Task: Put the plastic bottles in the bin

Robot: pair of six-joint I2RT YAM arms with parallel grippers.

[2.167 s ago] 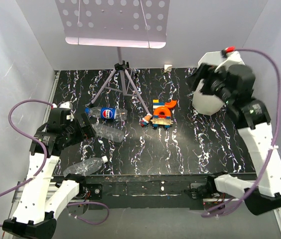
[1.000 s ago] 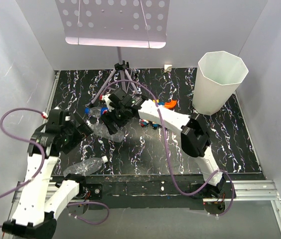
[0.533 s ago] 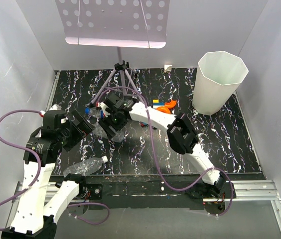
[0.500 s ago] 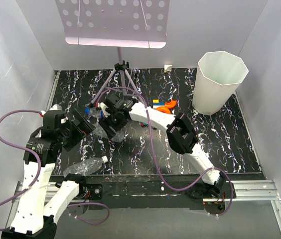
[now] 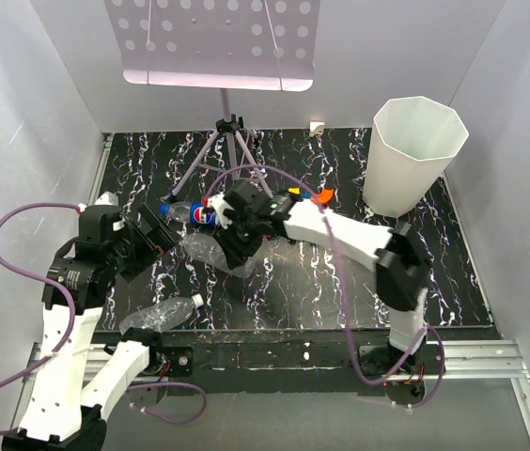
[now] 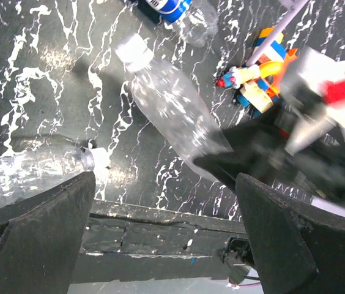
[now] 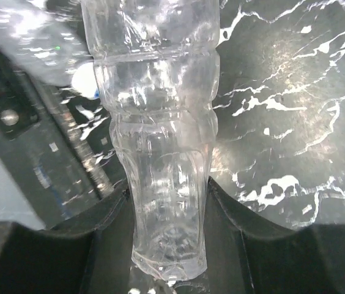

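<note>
With the bin [image 5: 387,188] at the desk's [image 5: 340,272] far right and three bottles visible outside it, much remains: the right end effector [image 7: 167,202] clamps a clear bottle [image 7: 154,92] left of centre, the left end effector [image 6: 165,177] gapes nearby, and the Pepsi bottle [image 5: 201,213] and near-edge bottle [image 5: 157,315] lie untouched.

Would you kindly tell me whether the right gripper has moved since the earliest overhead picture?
Yes. The right gripper has swung left, away from the bin, and now grips a clear bottle in front of the tripod.
</note>
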